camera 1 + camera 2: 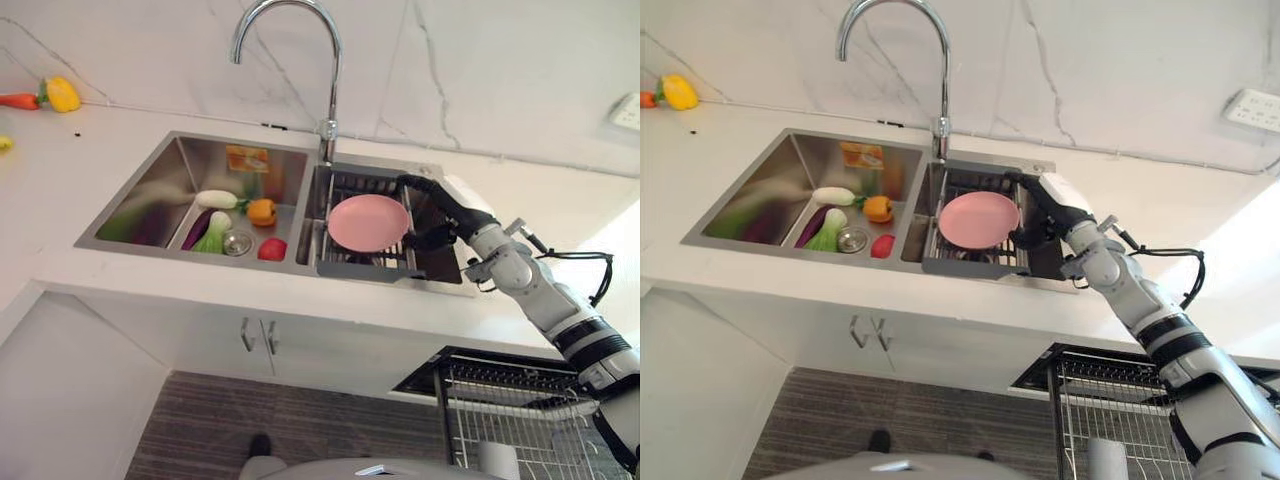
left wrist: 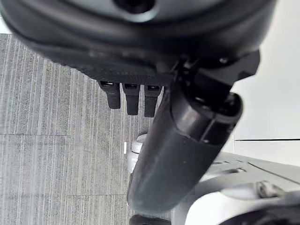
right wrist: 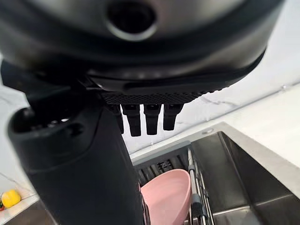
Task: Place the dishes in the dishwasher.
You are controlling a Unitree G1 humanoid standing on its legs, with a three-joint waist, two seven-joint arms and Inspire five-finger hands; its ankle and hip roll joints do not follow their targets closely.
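A pink plate [image 1: 366,222] leans tilted on the dark drying rack [image 1: 350,268] in the sink's right basin. My right hand [image 1: 443,214] reaches in from the right at the plate's right edge, with fingers held straight and the thumb below them. In the right wrist view the fingers [image 3: 145,117] are straight and the plate [image 3: 165,197] lies past the thumb, so the hand is open. The dishwasher's pulled-out wire basket [image 1: 520,405] stands low at the right, under the counter. My left hand [image 2: 183,154] hangs open over the grey floor.
The left basin [image 1: 150,200] holds vegetables: a white radish [image 1: 216,199], an orange pepper [image 1: 262,211], an eggplant, a leafy green and a red tomato [image 1: 271,249]. A tall faucet [image 1: 330,90] rises behind the sink. A yellow pepper [image 1: 62,94] and a carrot lie on the counter at far left.
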